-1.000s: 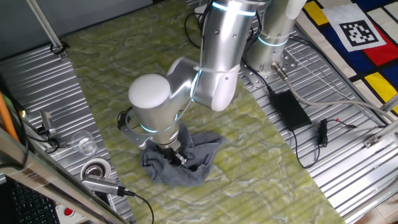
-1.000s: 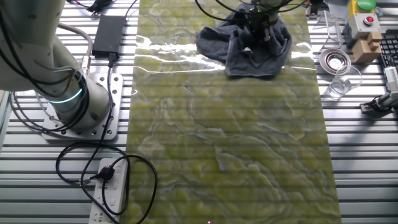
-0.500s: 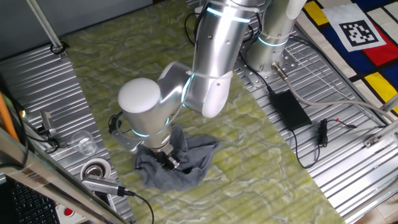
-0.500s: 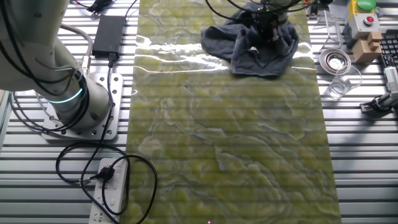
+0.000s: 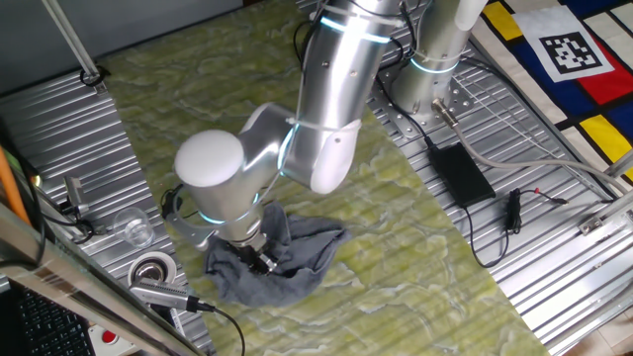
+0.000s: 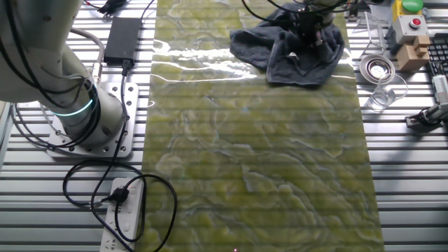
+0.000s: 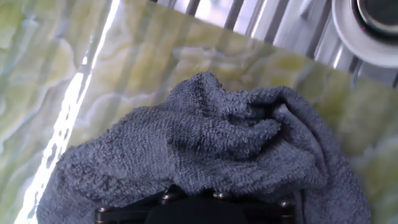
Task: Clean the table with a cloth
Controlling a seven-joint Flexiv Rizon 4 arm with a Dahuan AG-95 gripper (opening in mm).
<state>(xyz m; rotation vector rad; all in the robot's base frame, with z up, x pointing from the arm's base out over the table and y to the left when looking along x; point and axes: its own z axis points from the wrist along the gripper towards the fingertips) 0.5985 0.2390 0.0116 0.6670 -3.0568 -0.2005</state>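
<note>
The end effector [image 5: 259, 259] is clamped on the cloth [image 5: 287, 259], bunched near the desk [image 6: 259, 161] edge beside the tape roll [image 5: 151, 271]. Press evenly; stay off the edge.

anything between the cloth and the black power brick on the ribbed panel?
Only bare marbled table and a strip of ribbed metal; nothing stands between the cloth and the power brick. Clearest in the fixed view where the cloth lies at the top.
</note>
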